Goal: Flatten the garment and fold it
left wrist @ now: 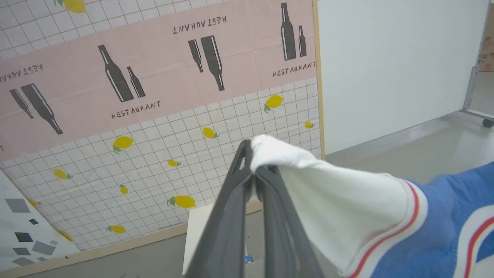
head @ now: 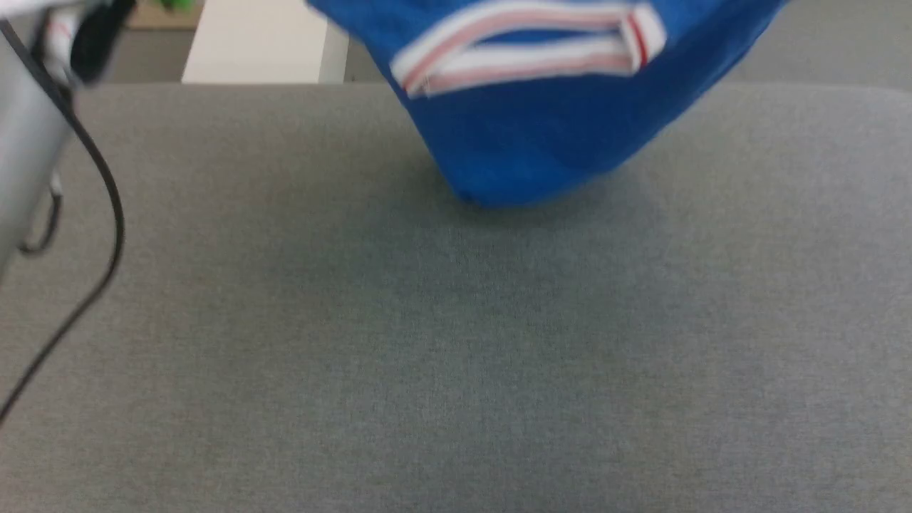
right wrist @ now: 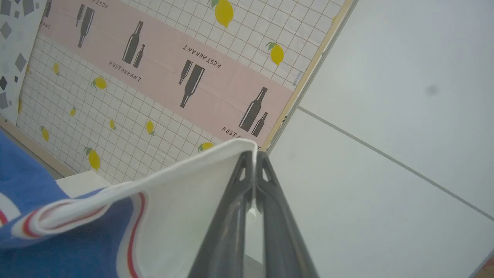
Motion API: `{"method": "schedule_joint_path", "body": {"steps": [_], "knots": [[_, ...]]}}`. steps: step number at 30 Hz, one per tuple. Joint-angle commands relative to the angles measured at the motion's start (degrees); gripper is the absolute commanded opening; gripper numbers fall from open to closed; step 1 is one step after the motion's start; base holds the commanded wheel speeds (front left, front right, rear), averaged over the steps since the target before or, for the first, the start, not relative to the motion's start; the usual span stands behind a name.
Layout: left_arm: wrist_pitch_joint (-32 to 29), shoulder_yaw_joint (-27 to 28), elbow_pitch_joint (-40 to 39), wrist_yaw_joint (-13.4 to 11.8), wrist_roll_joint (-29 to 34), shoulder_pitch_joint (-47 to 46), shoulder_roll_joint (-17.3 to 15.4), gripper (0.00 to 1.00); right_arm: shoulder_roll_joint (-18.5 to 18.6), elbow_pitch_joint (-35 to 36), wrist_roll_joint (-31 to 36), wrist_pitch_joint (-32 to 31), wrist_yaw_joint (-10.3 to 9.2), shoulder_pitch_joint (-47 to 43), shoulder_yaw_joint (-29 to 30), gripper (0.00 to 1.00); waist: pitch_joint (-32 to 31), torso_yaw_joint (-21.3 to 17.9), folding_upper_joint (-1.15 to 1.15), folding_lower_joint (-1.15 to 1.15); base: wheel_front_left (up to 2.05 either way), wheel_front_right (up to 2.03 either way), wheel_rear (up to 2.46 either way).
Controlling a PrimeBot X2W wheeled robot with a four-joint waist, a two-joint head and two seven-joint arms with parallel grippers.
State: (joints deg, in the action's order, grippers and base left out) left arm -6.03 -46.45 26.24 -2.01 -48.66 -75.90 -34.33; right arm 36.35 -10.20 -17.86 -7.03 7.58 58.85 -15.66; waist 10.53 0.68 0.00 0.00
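The garment (head: 527,142), a royal-blue shirt with a red-and-white striped neck band, hangs in the air at the top of the head view, its lowest blue fold just over the grey table (head: 456,342). In the left wrist view my left gripper (left wrist: 252,154) is shut on a white sleeve (left wrist: 339,208) edged with a red stripe, the blue body trailing off to the right. My right gripper (right wrist: 254,156) is shut on the other white sleeve (right wrist: 185,193), with blue cloth hanging at the lower left. Both grippers are held high, fingers pointing toward the wall.
A pale forearm with a black cable (head: 100,206) shows at the left edge of the head view. A white block (head: 263,43) stands beyond the table's far edge. A patterned wall panel (left wrist: 154,96) and a white partition (left wrist: 397,65) lie behind.
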Motion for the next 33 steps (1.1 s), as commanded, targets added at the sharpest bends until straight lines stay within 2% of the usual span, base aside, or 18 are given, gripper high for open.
{"method": "schedule_joint_path", "body": {"steps": [1, 10, 16, 20, 25, 33], "knots": [[1.25, 0.77, 1.59, 0.18, 1.00, -3.93, 0.95, 0.00, -0.71, -1.34, 1.42, -0.07, -0.09, 3.91, -0.12, 0.00, 7.57, 0.25, 0.00, 0.00, 0.00, 0.00, 0.00], [12.04, 4.72, 11.51, -1.20, 7.05, -24.89, 6.03, 0.00, -2.22, -11.34, 11.64, 3.79, -0.09, 27.86, -3.28, 0.00, 20.09, 0.54, 0.00, 0.00, 0.00, 0.00, 0.00], [16.68, 7.68, 16.88, -0.81, 7.30, -34.98, 7.61, 0.00, -3.69, -19.00, 16.24, 6.66, -0.09, 40.41, -3.47, 0.00, 23.92, 0.64, 0.00, 0.00, 0.00, 0.00, 0.00], [18.73, 9.11, 20.32, -0.70, 7.15, -38.31, 8.22, 0.00, -5.04, -23.50, 18.19, 9.01, -0.09, 45.84, -3.38, 0.00, 24.76, 1.35, 0.00, 0.00, 0.00, 0.00, 0.00], [20.44, 9.86, 23.63, -0.15, 7.61, -38.43, 9.11, 0.00, -6.12, -28.51, 19.27, 12.29, -0.09, 47.38, -3.92, 0.00, 25.14, 1.85, 0.00, 0.00, 0.00, 0.00, 0.00], [20.98, 10.52, 26.24, 1.78, 8.29, -31.11, 9.22, 0.00, -7.52, -35.97, 18.21, 17.75, -0.09, 41.26, -5.57, 0.00, 24.52, 1.70, 0.00, 0.00, 0.00, 0.00, 0.00]]}}
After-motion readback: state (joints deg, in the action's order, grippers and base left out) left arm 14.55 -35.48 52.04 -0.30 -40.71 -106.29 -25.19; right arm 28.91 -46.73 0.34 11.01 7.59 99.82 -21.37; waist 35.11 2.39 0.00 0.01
